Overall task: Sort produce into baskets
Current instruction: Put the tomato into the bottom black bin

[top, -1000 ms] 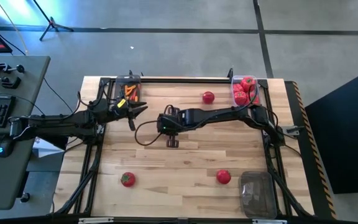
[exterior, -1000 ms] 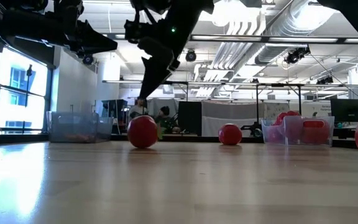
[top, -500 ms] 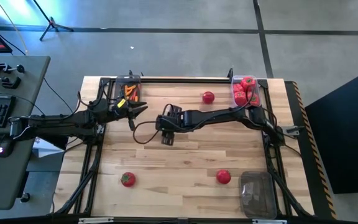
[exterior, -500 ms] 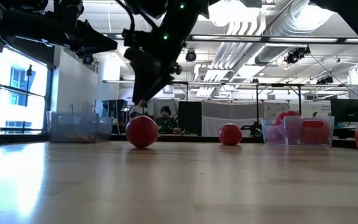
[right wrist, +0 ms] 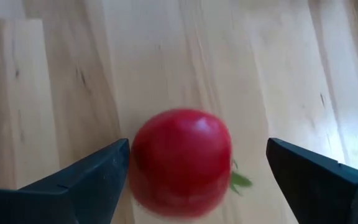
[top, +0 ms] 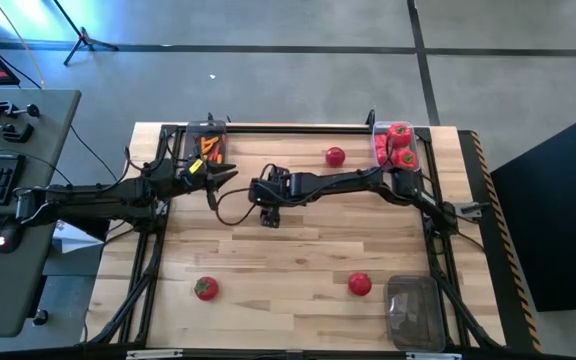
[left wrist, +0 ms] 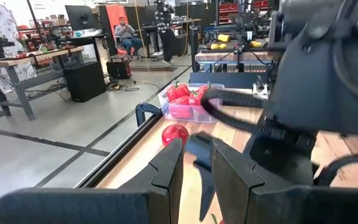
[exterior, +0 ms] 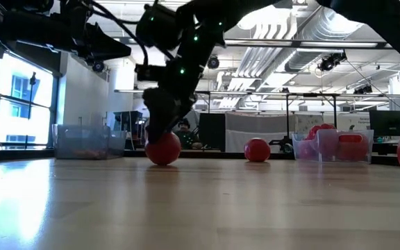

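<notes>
From the high view, the right gripper [top: 268,218] hangs over the middle of the pale wooden slatted bench [top: 298,290], and the small glossy red tomato it works at is hidden beneath it; 3 more red tomatoes lie loose, 1 near the far edge [top: 335,156], 1 near the left front [top: 205,288] and 1 near the right front [top: 359,284], while the translucent plastic basket of red pieces [top: 396,146] sits at the far right corner, the basket with orange carrot-like pieces [top: 208,143] at the far left, and an empty clear basket [top: 414,310] at the near right. The left gripper [top: 230,173] waits beside the carrot basket. In the low view, the right arm's jaws come down around the round red tomato [exterior: 162,148] resting on the bench. The left wrist view shows the left jaws only narrowly parted, holding nothing. In the right wrist view, the tomato [right wrist: 182,163] sits between widely spread jaws, apparently untouched, its green top [right wrist: 240,180] pointing sideways toward 1 finger [right wrist: 322,180], so its stem axis lies about flat. It looks light, smooth and slippery, likely to roll; a grip across its widest middle should hold best.
</notes>
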`<state>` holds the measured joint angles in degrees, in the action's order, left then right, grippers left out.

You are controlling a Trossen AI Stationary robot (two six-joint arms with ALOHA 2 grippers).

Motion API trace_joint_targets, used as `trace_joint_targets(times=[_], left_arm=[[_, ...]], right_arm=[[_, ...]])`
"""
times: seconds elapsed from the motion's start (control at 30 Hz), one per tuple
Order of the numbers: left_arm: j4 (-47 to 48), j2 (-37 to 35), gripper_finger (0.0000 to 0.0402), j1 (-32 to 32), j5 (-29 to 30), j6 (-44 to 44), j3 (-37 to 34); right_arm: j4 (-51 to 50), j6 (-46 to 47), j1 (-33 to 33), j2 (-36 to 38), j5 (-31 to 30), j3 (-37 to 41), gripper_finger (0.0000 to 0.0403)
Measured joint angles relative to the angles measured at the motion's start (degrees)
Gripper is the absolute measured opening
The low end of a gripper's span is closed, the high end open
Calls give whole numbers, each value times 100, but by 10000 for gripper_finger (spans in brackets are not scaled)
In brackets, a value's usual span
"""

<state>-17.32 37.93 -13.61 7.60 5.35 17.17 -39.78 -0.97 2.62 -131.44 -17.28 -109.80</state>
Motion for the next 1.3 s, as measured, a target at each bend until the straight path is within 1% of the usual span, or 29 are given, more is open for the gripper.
trace_joint_targets(times=[0.2, 0.33, 0.43, 0.63, 0.67, 0.8, 0.97, 1.13, 1.3], left_arm=[[2, -2, 66, 21, 2, -16, 0], [27, 0, 66, 22, 3, -11, 0], [31, -2, 66, 22, -2, -13, 0], [43, -1, 66, 22, 2, -16, 0], [43, 0, 66, 22, 2, -16, 0], [59, -2, 66, 22, 2, -16, 0], [98, -2, 66, 22, 4, -16, 0], [98, -1, 66, 22, 4, -16, 0], [98, 0, 66, 28, 4, -18, 0]], right_arm=[[-139, 75, 146, -124, 553, 4, 371], [-162, 75, 168, -166, 651, 4, 362], [-162, -1, 164, -166, 678, 4, 332], [-244, 72, 204, -146, 912, -7, 239], [-284, 70, 204, -134, 920, -7, 230], [-596, 92, 164, 26, 928, -7, 229], [-1126, 49, -57, 647, 883, 0, 229], [-1562, 412, -323, 1210, 323, 0, 229], [-2207, 1090, -667, 1393, -80, 0, 229]])
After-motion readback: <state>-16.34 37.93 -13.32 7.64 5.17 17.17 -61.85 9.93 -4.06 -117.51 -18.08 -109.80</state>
